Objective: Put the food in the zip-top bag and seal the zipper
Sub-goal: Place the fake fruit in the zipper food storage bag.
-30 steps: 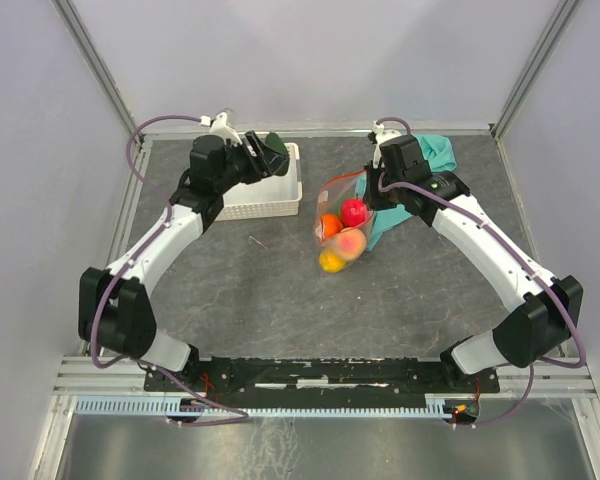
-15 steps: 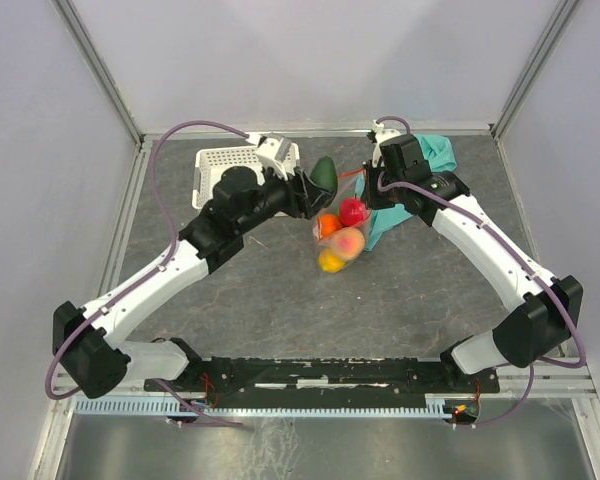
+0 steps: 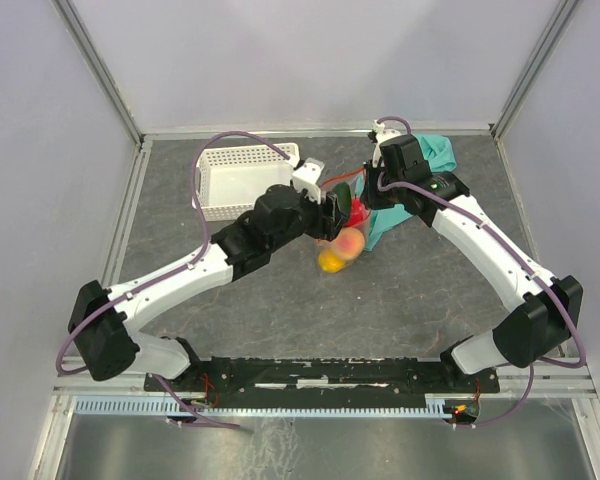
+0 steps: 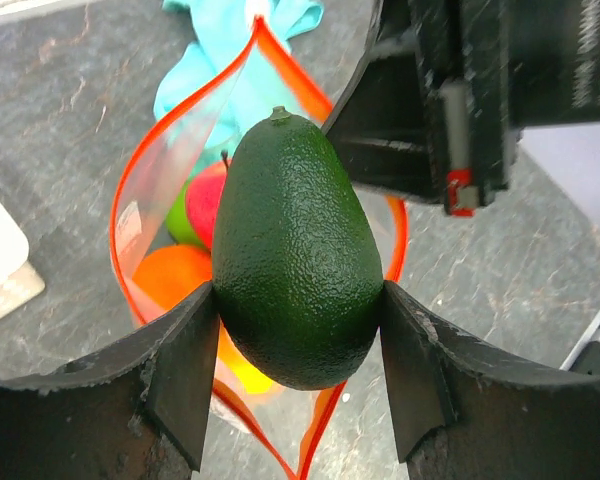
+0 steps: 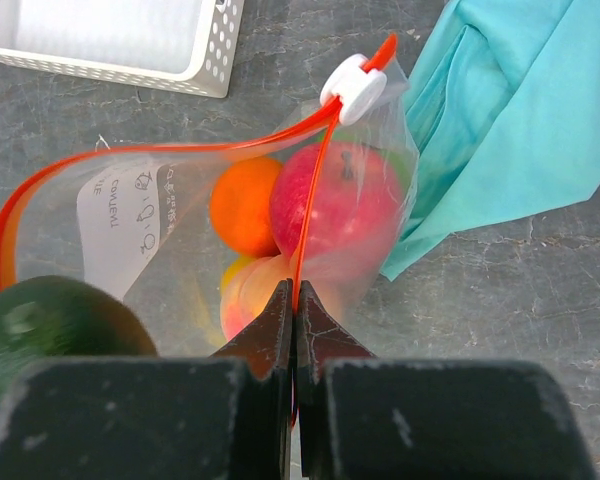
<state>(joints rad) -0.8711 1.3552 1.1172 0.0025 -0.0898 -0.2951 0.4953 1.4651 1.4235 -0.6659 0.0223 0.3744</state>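
My left gripper is shut on a dark green avocado and holds it just above the open mouth of the zip-top bag. In the top view the avocado sits over the bag. My right gripper is shut on the red-orange zipper and holds that mouth edge up. A white slider sits at the zipper's far end. Inside the bag lie a red apple, an orange, a peach and a yellow piece.
A white perforated basket stands at the back left, and its corner shows in the right wrist view. A teal cloth lies under and behind the right gripper, beside the bag. Metal frame rails run along the table edges.
My left arm has swung right from the basket with the avocado, and it is now over the bag's mouth. The right arm and the bag have not moved.
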